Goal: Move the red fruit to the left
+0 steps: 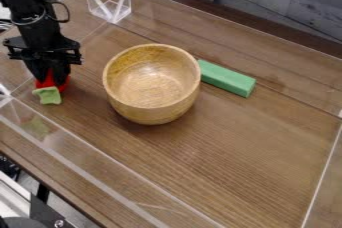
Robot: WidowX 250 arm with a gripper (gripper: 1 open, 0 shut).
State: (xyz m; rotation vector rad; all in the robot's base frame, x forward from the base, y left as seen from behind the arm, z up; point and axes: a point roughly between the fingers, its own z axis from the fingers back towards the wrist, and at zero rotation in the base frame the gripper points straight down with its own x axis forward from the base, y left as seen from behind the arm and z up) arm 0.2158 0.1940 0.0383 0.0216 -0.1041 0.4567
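One robot arm is present, entering from the upper left and pointing straight down. Its black fingers (48,70) stand low over the counter (227,152), at about 9 o'clock from the bowl. Whether the fingers are released or still clamped cannot be told from this view: they straddle the top of the fruit closely, and the gap between them is too small and dark to read.

One red fruit (51,84) is counted. It is at the left side of the counter, directly beneath the fingers, its red body partly hidden by them and its green leafy cap (50,96) showing at 6 o'clock below the red part. Whether the fruit is held in the fingers just above the counter surface or rests on it cannot be told; it is just beside the bowl but apart from it.

One wooden bowl (152,82) is counted, upright near the centre of the counter, its interior bare.

One flat green rectangular block (227,77) is counted, lying at 3 o'clock from the bowl, close to its rim; whether it touches the rim cannot be told.

One clear plastic wall (80,157) borders the working area along the near and left edges. One small clear angled piece (110,6) stands at 11 o'clock from the bowl, well apart from it.
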